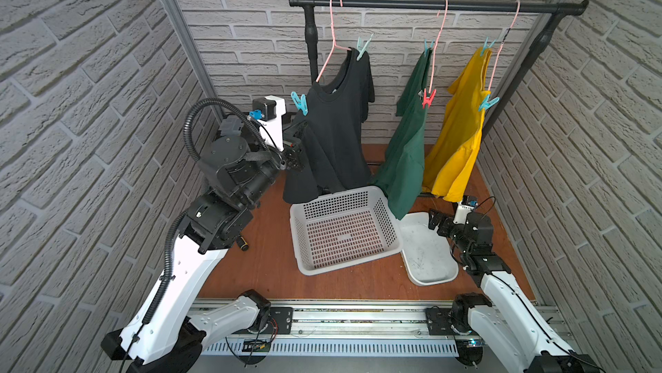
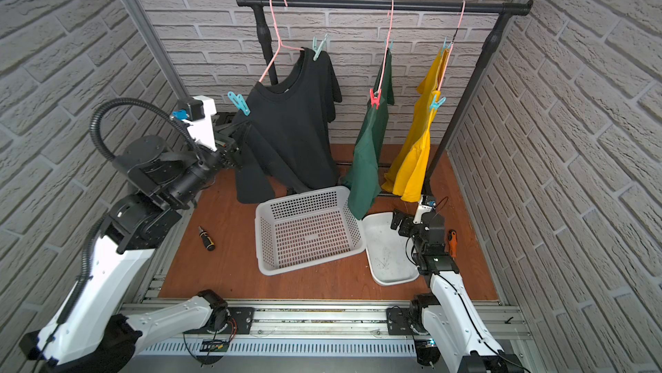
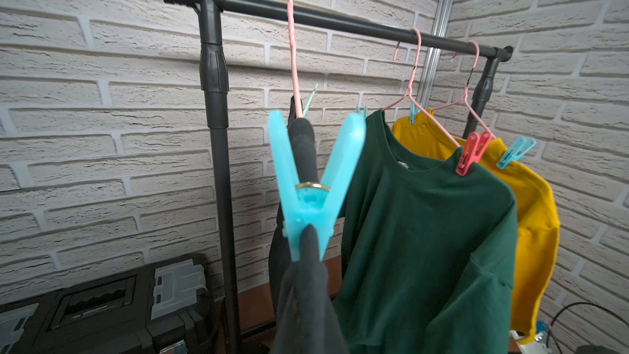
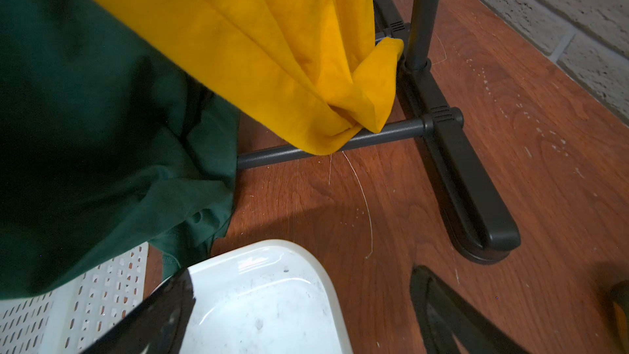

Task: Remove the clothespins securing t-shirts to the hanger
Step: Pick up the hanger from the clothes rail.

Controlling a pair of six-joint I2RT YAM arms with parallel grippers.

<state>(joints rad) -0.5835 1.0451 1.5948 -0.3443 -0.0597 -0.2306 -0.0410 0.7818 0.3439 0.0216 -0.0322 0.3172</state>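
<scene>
Three t-shirts hang on pink hangers (image 1: 335,30) from a black rail (image 1: 394,3): black (image 1: 336,127), dark green (image 1: 408,145) and yellow (image 1: 462,131). Teal clothespins (image 1: 299,102) (image 1: 363,46) pin the black shirt. A teal one (image 1: 428,46) and a red one (image 1: 428,98) pin the green, and two teal ones (image 1: 487,46) (image 1: 488,103) the yellow. My left gripper (image 1: 299,145) is shut on the black shirt's sleeve, just below the near teal clothespin (image 3: 313,185); its fingers are hidden. My right gripper (image 4: 299,318) hangs open and empty over a white tray's corner.
A white perforated basket (image 1: 344,231) lies mid-table with the white tray (image 1: 426,249) to its right. A dark screwdriver (image 2: 207,238) lies near the left arm, and an orange-handled one (image 2: 452,242) beside the right arm. A black toolbox (image 3: 102,308) sits behind the rack's left post.
</scene>
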